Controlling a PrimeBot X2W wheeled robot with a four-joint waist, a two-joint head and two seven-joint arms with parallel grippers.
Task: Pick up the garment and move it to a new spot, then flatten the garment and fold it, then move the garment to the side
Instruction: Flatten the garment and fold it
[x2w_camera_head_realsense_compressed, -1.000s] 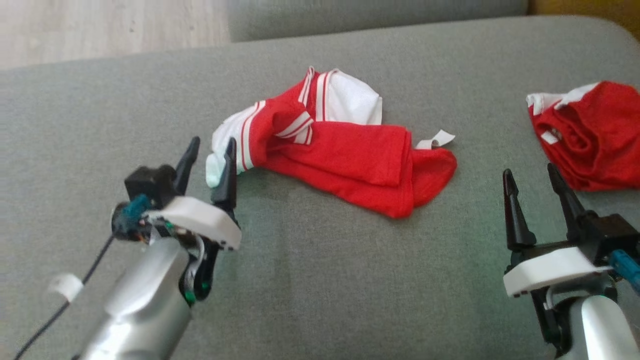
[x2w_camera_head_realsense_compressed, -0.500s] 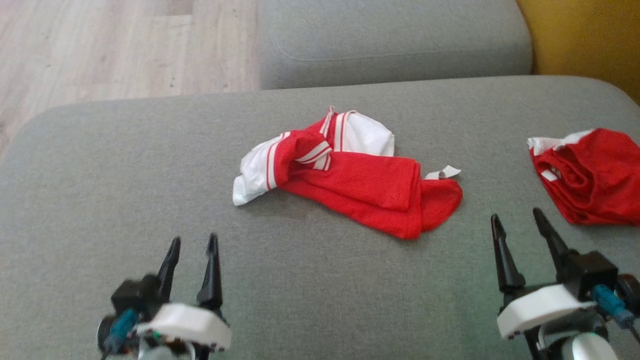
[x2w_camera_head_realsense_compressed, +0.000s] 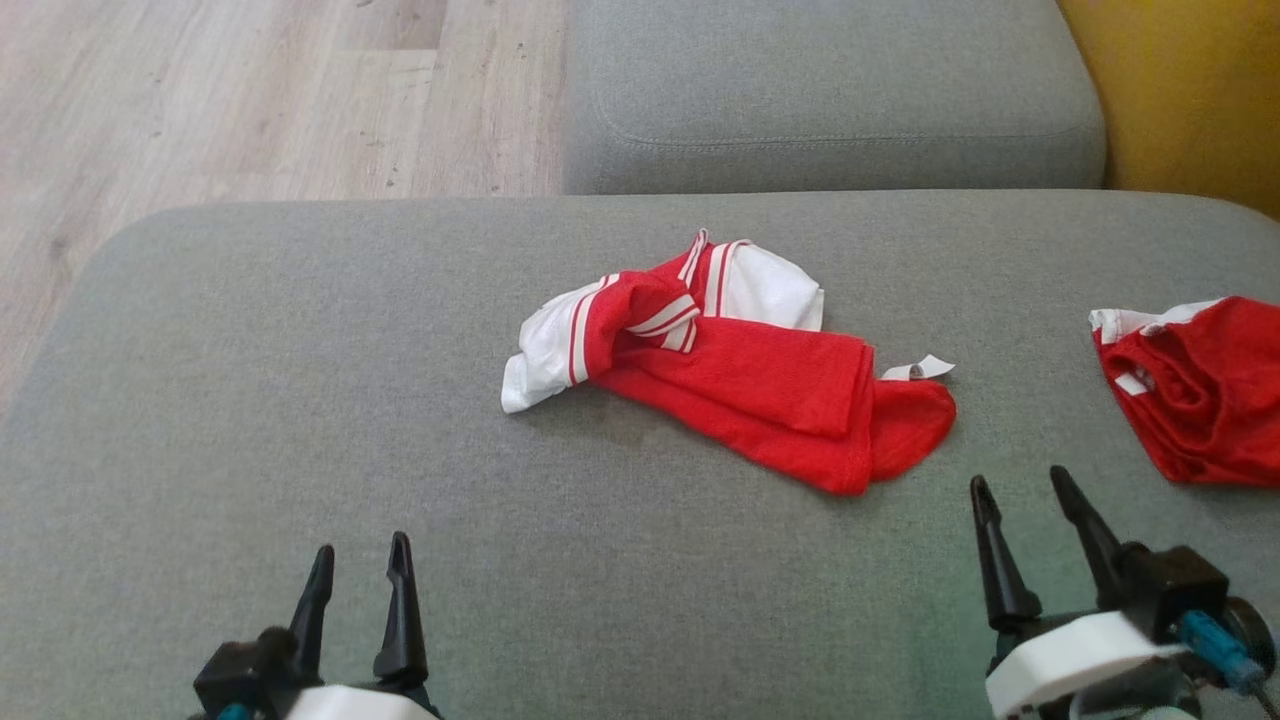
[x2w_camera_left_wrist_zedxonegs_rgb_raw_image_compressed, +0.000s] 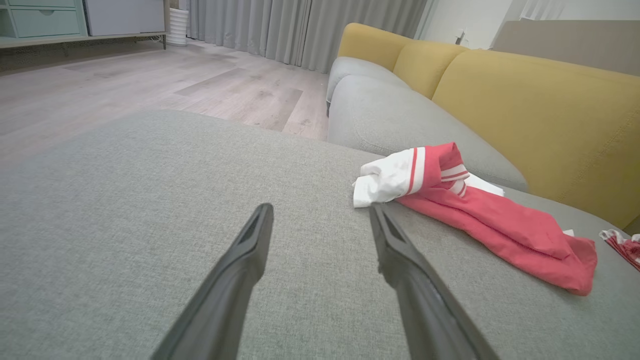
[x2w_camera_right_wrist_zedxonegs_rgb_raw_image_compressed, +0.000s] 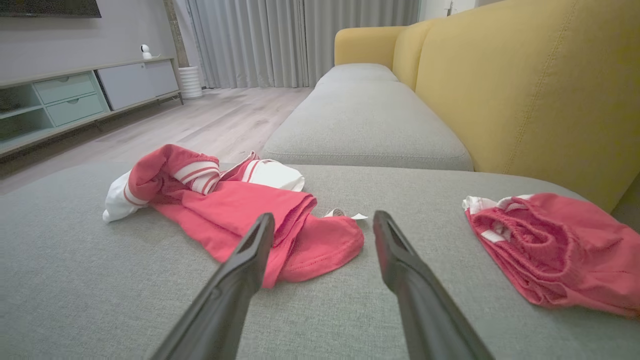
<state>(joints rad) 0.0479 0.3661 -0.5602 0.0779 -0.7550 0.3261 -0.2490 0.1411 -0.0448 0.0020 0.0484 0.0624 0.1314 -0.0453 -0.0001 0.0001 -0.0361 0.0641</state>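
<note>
- The red-and-white garment (x2w_camera_head_realsense_compressed: 740, 385) lies mid-seat on the grey sofa cushion (x2w_camera_head_realsense_compressed: 300, 400), gathered into a long, loose bundle: white striped sleeves at its left end, red hem at its right, a small white tag (x2w_camera_head_realsense_compressed: 925, 368) poking out beside the hem
- Bare cushion surrounds it, which probably leaves room for spreading it flat; by my reading it is neither smoothed nor neatly folded yet
- The left pincer (x2w_camera_head_realsense_compressed: 362, 545) hovers near the front edge, spread and empty, pointing toward the sleeve end
- The right pincer (x2w_camera_head_realsense_compressed: 1018, 476), also spread and empty, sits just short of the hem end, so each arm seems lined up with its own end
- A second red garment (x2w_camera_head_realsense_compressed: 1195, 400) lies crumpled well apart at the right, likely out of the working area
</note>
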